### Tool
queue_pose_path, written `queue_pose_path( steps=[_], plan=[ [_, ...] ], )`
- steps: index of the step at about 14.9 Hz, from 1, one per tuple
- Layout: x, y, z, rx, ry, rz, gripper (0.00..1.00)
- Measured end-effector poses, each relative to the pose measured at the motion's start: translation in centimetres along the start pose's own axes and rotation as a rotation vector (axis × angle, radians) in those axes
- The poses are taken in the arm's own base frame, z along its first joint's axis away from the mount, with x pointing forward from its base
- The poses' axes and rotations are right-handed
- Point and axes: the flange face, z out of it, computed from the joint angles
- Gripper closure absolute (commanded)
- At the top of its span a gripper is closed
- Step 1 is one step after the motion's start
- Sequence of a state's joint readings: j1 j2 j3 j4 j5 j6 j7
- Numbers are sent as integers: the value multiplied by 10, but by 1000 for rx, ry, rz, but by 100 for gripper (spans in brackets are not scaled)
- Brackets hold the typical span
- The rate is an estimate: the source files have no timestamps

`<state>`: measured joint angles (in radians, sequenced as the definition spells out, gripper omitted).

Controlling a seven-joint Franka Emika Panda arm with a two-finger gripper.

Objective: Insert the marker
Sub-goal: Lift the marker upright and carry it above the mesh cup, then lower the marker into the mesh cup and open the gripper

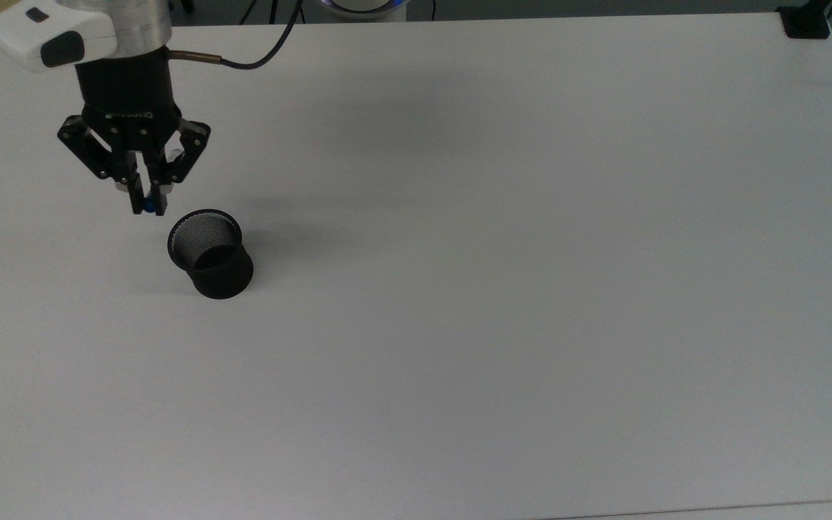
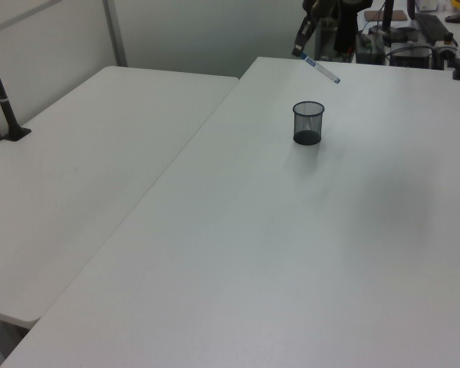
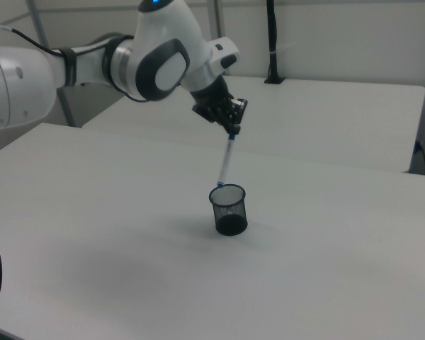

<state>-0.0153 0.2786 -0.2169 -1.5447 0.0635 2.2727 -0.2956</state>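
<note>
The marker (image 3: 226, 161) hangs in the air, clamped at its upper blue end by the gripper (image 3: 233, 129), whose two fingers are pressed together on it. In the right view the white barrel slants down from the fingers, its lower end lying just above the far rim of the cup (image 3: 229, 210), apart from it as far as can be told. In the left view the marker (image 2: 320, 68) tilts down toward the left view's right, well above the cup (image 2: 308, 123), with the gripper (image 2: 300, 50) at its higher end. In the top view just a small blue bit of the marker (image 1: 148, 209) shows between the fingertips of the gripper (image 1: 148, 203), which sits up and to the top view's left of the cup (image 1: 211, 253). The black mesh cup stands upright on the white table (image 1: 531, 289), its mouth open. The white arm (image 3: 127, 64) reaches in from the right view's left, a dark cable (image 1: 243, 63) trailing from its wrist. In the left view a second white table (image 2: 77, 169) lies beside the first.
</note>
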Motion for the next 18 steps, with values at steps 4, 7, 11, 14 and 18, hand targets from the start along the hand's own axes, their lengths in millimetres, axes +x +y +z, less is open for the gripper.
queue_pose_path(
  steps=[4, 7, 11, 14, 18],
  plan=[
    [-7, 9, 28, -55, 125, 12, 100],
    [-16, 6, 61, -82, 191, 32, 98],
    [-16, -4, 73, -72, 195, 89, 96],
    [-17, -11, 74, -59, 193, 129, 98],
    [-14, -13, 59, -53, 211, 146, 98]
  ],
)
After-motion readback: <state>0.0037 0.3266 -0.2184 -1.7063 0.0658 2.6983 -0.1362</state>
